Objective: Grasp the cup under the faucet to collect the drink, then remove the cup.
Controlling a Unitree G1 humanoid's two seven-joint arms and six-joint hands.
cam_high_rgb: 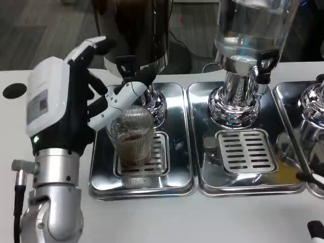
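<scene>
— Where is the ribbed glass cup (132, 135)?
— On the grate of the left drip tray (174, 167), under the dark dispenser's black faucet (126, 66). It has a little brown drink inside.
— Is the left hand (76, 109) holding it?
— Its fingers (124, 93) are at the faucet's handle, above the cup, but I cannot tell if they grip.

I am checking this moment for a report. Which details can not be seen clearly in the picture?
- Left hand grip on the faucet handle, head view: the contact is unclear.
- Faucet spout: fingers cover it, so any flow cannot be told.
- Drink level: ribbed glass blurs it.
- Right dispenser: cut off by the picture's edge.
</scene>
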